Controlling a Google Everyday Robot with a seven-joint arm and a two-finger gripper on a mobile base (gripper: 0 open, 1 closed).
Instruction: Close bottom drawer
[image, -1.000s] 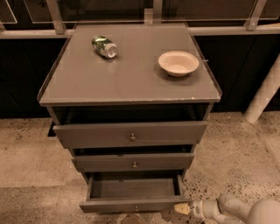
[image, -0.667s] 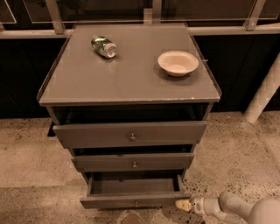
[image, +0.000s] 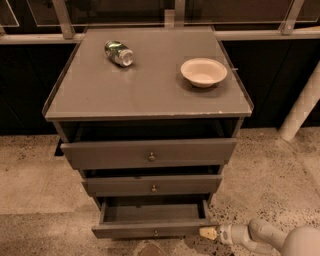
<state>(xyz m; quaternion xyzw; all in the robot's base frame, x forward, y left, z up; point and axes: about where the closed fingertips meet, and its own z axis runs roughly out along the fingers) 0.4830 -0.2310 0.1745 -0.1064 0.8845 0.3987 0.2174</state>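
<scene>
The bottom drawer (image: 150, 231) is a slim grey wooden front with a tiny round metal knob (image: 155, 232). It stands pulled out, and its inside looks bare. It is the lowest of three drawers in a grey cabinet (image: 150, 95). My gripper (image: 207, 233) comes in from the lower right on a white arm (image: 270, 239). Its pale tip is at the right end of the bottom drawer front.
The top drawer (image: 148, 153) and middle drawer (image: 152, 185) also stand slightly out. A can (image: 119, 53) lies on its side and a white bowl (image: 203, 71) sits on the cabinet top. A white post (image: 302, 107) stands at the right. The floor is speckled stone.
My gripper has moved a little left, up to the right end of the bottom drawer front. The drawer looks pulled out about as far as before.
</scene>
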